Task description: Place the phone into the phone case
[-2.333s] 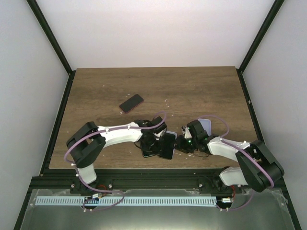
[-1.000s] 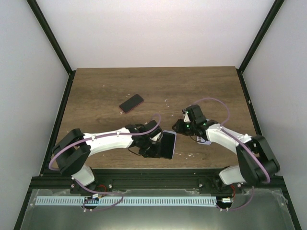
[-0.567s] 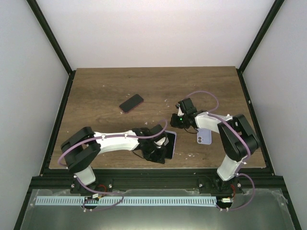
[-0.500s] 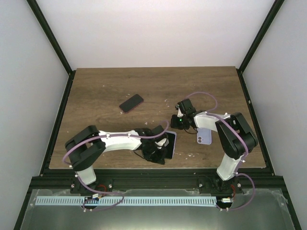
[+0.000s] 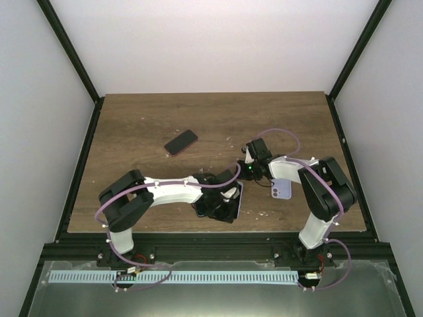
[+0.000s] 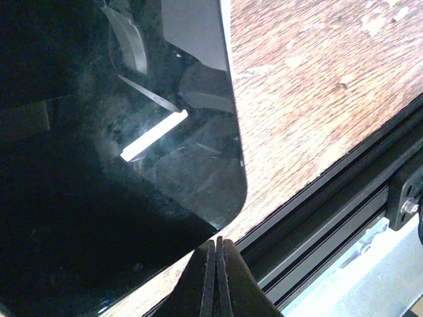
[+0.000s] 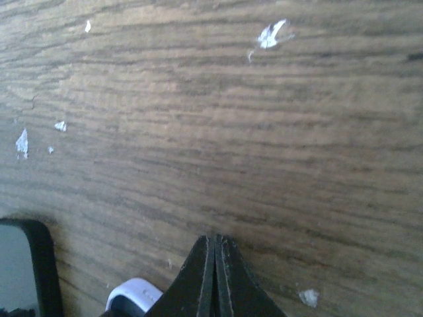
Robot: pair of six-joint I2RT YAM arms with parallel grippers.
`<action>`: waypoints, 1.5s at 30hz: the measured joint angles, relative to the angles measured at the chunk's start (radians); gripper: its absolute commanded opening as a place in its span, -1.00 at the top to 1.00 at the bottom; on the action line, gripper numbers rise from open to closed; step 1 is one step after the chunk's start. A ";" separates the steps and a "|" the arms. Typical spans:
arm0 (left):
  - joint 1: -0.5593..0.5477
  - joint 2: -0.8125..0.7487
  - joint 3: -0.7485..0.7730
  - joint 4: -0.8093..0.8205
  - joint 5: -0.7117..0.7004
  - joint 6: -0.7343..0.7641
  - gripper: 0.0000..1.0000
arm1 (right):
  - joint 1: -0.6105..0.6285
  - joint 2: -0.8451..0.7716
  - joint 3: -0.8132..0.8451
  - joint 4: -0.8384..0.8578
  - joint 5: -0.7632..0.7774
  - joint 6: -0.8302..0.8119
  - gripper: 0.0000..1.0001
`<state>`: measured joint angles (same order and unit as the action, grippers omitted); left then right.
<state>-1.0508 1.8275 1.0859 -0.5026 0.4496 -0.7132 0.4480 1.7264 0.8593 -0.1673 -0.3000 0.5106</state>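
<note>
A phone (image 5: 230, 197) with a glossy black screen and a lilac rim lies face up near the table's front edge. It fills the left of the left wrist view (image 6: 112, 152). My left gripper (image 5: 220, 209) is shut and empty, with its tips (image 6: 216, 242) at the phone's near corner. A lilac case-like piece (image 5: 281, 189) with a camera cut-out lies to the right. My right gripper (image 5: 250, 172) is shut and empty between the two, its tips (image 7: 215, 239) on bare wood. In the right wrist view, a black phone corner (image 7: 23, 264) and a lilac corner (image 7: 134, 293) show at the bottom left.
A second dark phone (image 5: 181, 141) lies at the back left of the wooden table (image 5: 297, 125). The black rail (image 6: 330, 198) of the table's front edge runs just beyond the left fingertips. White flecks (image 7: 271, 33) dot the wood.
The right gripper has moved away from the front edge towards the table's middle, leaving the lilac piece still partly covered on the wood. The left arm has shifted over the black-screened phone's near end.
</note>
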 measured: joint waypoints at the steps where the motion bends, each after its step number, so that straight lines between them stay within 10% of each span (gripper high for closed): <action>1: 0.000 0.002 0.006 -0.003 -0.002 0.002 1.00 | 0.000 -0.006 -0.011 0.006 -0.006 0.001 0.99; 37: 0.003 0.040 0.060 0.069 -0.108 0.007 1.00 | -0.001 -0.053 -0.108 0.100 -0.052 0.035 0.97; 45: 0.011 0.035 0.072 0.058 -0.155 0.008 0.77 | -0.003 -0.067 -0.083 0.038 -0.005 0.058 0.71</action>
<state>-1.0397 1.8622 1.1576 -0.4446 0.2947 -0.7048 0.4450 1.6592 0.7765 -0.1295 -0.3050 0.5682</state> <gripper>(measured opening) 0.035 0.092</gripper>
